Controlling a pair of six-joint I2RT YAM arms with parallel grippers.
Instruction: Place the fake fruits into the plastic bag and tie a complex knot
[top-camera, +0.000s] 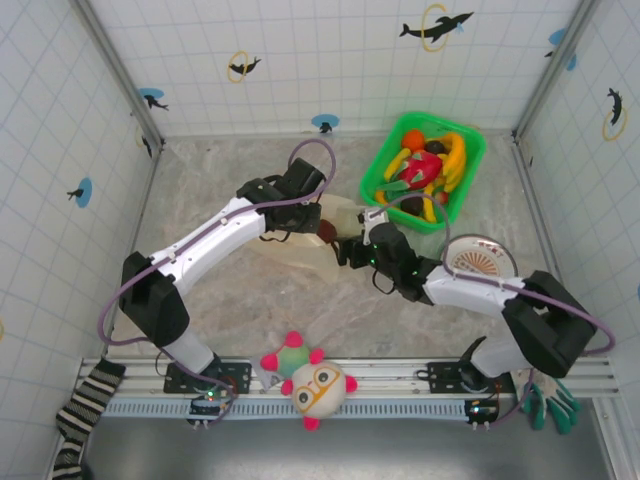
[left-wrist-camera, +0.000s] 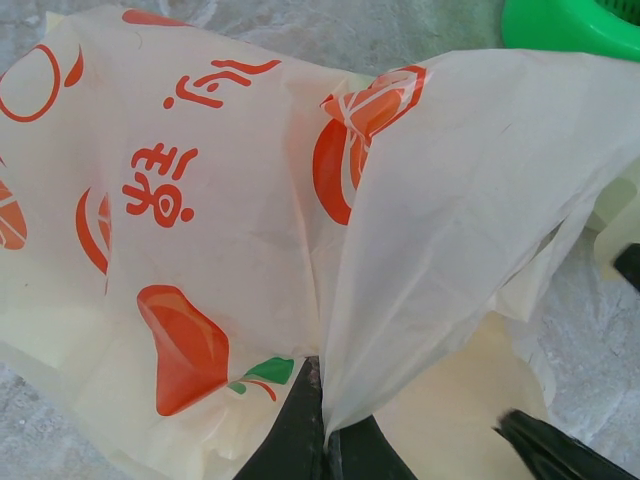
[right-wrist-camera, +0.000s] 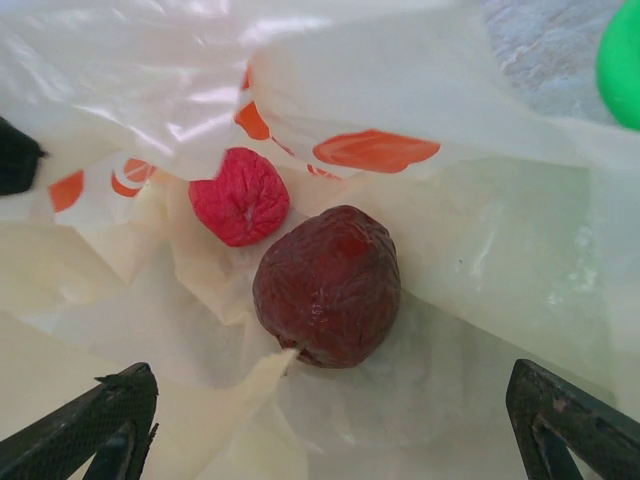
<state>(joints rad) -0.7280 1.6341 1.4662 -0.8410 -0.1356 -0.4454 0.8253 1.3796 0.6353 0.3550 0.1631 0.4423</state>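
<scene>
Bagging step: plastic bag (left-wrist-camera: 200, 250) rim pinched in closed left gripper (left-wrist-camera: 325, 440); maroon fruit (right-wrist-camera: 325, 285) seen inside, mid-frame; right gripper (right-wrist-camera: 330, 400) spread wide, empty. Next fruit likely to be fetched from green basket (top-camera: 470, 140), upper right.

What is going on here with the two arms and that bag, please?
The left gripper is shut on an edge of the plastic bag, holding its mouth up. The right gripper hovers open over the opening, where a dark maroon fruit and a red fruit lie inside. More fake fruits sit in the green basket; the bag is untied.
</scene>
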